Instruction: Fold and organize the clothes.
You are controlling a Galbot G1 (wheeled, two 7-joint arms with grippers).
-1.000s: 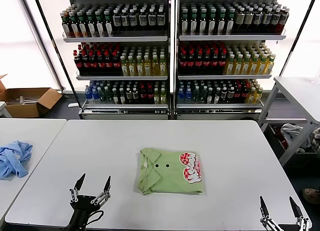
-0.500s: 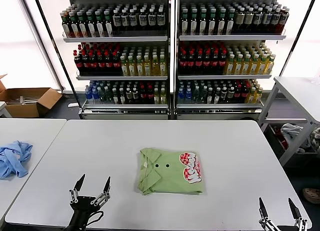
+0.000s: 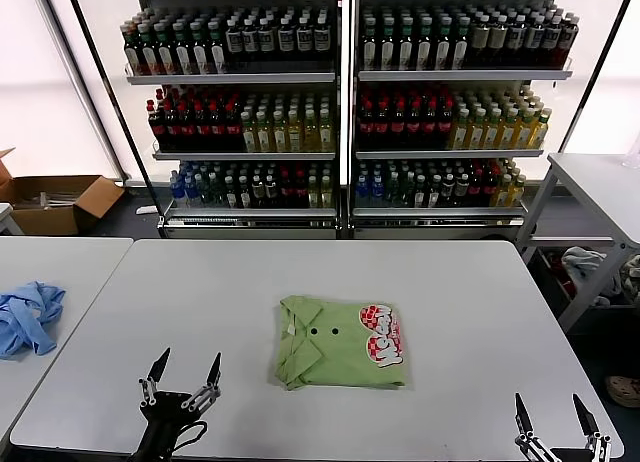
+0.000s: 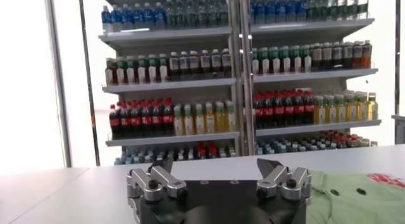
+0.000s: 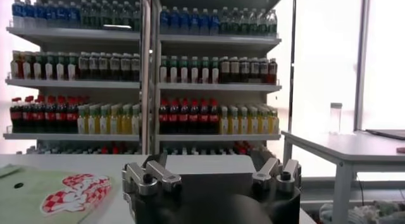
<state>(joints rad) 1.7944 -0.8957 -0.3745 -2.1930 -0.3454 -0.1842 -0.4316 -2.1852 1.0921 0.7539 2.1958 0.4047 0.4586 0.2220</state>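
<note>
The light green polo shirt lies folded into a compact rectangle at the middle of the white table, collar and two dark buttons to its left, red-and-white print to its right. My left gripper hovers open over the table's front left, well left of the shirt, nothing between its fingers. My right gripper stands open at the front right corner, also empty. The shirt's edge shows in the left wrist view past the left gripper. Its print appears in the right wrist view beside the right gripper.
A light blue garment lies crumpled on the neighbouring table at the left. Drink shelves line the back. A cardboard box sits on the floor far left, and another white table stands at the right.
The right gripper has sunk slightly toward the lower edge of the head view. The left gripper and the shirt have not moved.
</note>
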